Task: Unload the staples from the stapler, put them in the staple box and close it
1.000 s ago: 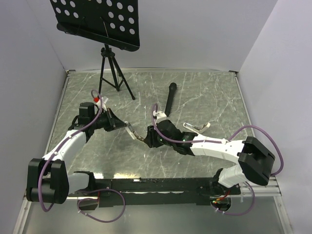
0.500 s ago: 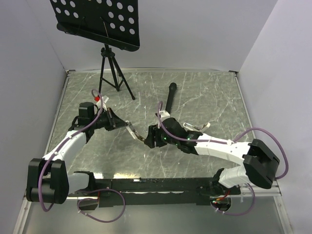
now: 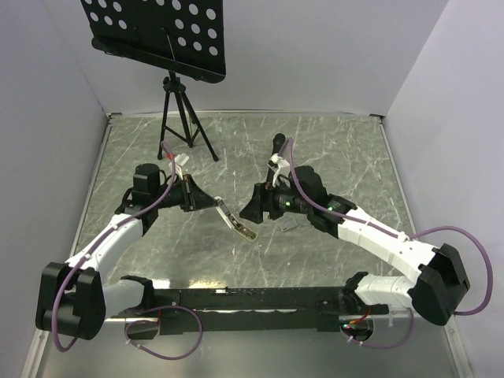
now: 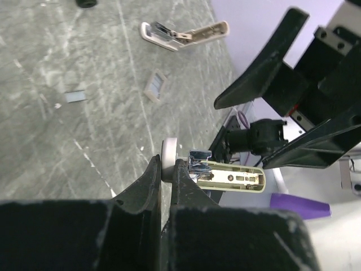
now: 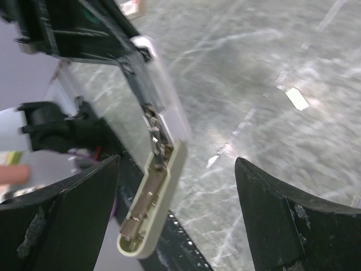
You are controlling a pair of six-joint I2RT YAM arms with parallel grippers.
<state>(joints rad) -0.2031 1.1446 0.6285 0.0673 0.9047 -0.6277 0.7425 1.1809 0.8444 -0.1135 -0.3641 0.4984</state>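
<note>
My left hand (image 4: pixel 167 169) is closed tight on one end of a cream stapler (image 4: pixel 231 176). It holds the stapler above the grey worktop (image 3: pixel 339 150), with the two hinged halves swung apart and the metal staple channel showing.

My right hand (image 3: pixel 253 206) faces that stapler with both fingers spread wide, gripping nothing and touching nothing.

Beyond the held stapler, a second cream stapler (image 4: pixel 183 34) lies opened on the worktop. Two loose staple strips lie between them, a pale strip (image 4: pixel 155 86) and a grey strip (image 4: pixel 74 96).

One black music stand (image 3: pixel 165 61) is farther back.
</note>
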